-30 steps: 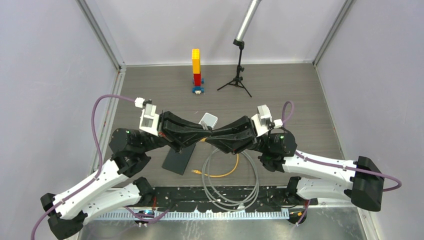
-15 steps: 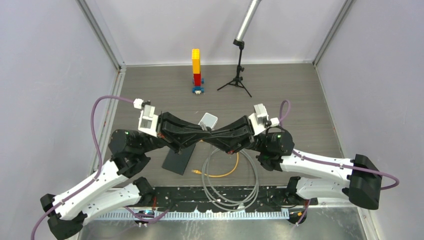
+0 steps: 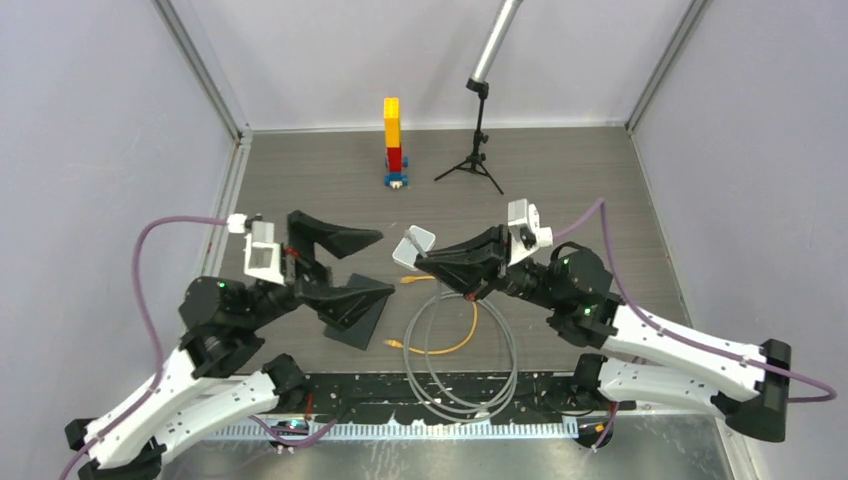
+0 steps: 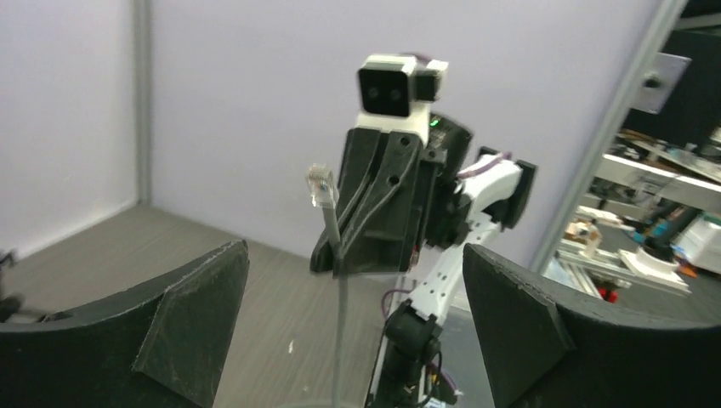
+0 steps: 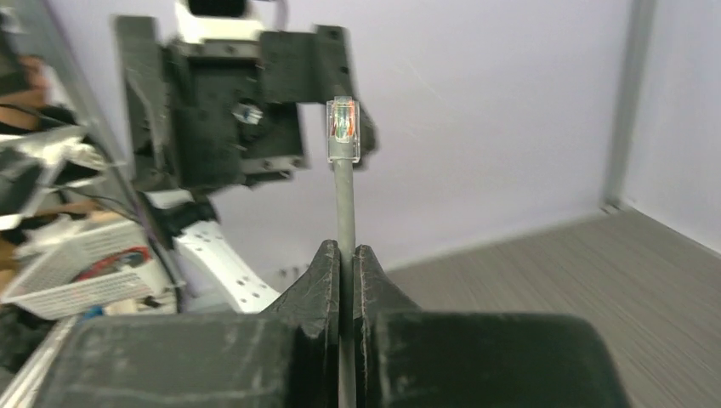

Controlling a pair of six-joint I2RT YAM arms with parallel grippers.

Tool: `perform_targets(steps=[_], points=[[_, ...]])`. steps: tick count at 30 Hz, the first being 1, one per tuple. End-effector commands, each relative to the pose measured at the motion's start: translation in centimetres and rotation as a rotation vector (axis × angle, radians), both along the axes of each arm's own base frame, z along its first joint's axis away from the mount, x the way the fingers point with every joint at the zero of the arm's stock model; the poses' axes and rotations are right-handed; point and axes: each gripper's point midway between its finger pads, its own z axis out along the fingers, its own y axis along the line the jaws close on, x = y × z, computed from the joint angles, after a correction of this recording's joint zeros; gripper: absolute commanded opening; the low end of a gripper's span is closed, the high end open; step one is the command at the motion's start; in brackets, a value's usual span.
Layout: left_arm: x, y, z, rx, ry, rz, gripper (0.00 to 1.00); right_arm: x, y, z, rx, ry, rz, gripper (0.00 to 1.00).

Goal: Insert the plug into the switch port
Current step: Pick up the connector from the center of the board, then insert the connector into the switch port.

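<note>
- Slippage is our main worry: the right end effector [image 5: 344,251] is clamped on the grey cable [image 5: 343,204] below the plug [image 5: 343,130], not on the plug body. The plug stands out on a bare length of cord, which could bend or twist once pushed against an opening.
- The left end effector [image 3: 384,264] has its fingers wide apart and holds nothing, so nothing steadies the white box [image 3: 419,240]. A low, light box like that could skid across the surface [image 3: 580,200] under the push.
- That box sits just past the tip of the right end effector in the top view. The switch port should be in its side, but the box is small there and we cannot tell which side faces the plug.
- The cable trails down to the grey coil [image 3: 462,352] beside the yellow cable [image 3: 447,345]; a snag there could tug the plug off line.
- For room, the surface behind and right of the box is open. The block tower [image 3: 392,140] and tripod [image 3: 476,150] stand well apart at the far edge.
- The black pad [image 3: 356,318] lies near the left end effector, whose spread fingers face the right one closely and could clip it.
</note>
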Motion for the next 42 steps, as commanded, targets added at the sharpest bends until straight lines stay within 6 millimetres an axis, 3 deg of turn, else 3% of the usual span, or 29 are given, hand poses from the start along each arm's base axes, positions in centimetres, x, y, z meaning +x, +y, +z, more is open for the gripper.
perform_targets(steps=[1, 5, 9, 13, 16, 18, 23, 26, 30, 36, 42], points=[[3.4, 3.8, -3.5, 0.160, 0.178, 0.289, 1.00, 4.1, -2.0, -6.8, -0.430, 0.105, -0.267, 0.01], [7.9, 7.3, -9.5, 0.332, 0.438, 0.613, 0.99, 5.9, -4.8, -14.4, -0.790, 0.173, -0.405, 0.01], [11.2, 9.0, -16.4, 0.564, 0.629, 0.867, 0.96, 6.6, -6.4, -18.9, -0.950, 0.241, -0.477, 0.00], [13.2, 8.4, -22.3, 0.682, 0.771, 0.902, 0.95, 5.6, -5.1, -21.2, -0.954, 0.272, -0.395, 0.00], [13.9, 10.0, -26.9, 0.715, 0.872, 0.974, 0.96, 4.9, -3.4, -23.5, -0.991, 0.277, -0.305, 0.01], [14.0, 11.3, -28.8, 0.703, 0.915, 1.034, 0.97, 5.1, -2.2, -25.3, -1.031, 0.277, -0.273, 0.01], [13.8, 13.3, -31.6, 0.625, 0.978, 1.109, 0.95, 5.7, 0.7, -29.5, -1.066, 0.270, -0.211, 0.00], [13.9, 13.6, -33.5, 0.584, 1.029, 1.104, 0.81, 6.1, 2.2, -31.5, -1.084, 0.266, -0.193, 0.01], [14.6, 13.3, -35.5, 0.552, 1.083, 1.080, 0.78, 6.7, 3.9, -32.7, -1.063, 0.234, -0.174, 0.00], [14.8, 14.3, -37.7, 0.560, 1.108, 1.134, 0.76, 7.5, 4.7, -34.4, -1.092, 0.207, -0.176, 0.00], [14.9, 13.8, -38.8, 0.549, 1.122, 1.114, 0.70, 7.9, 4.4, -36.7, -1.162, 0.241, -0.201, 0.01]])
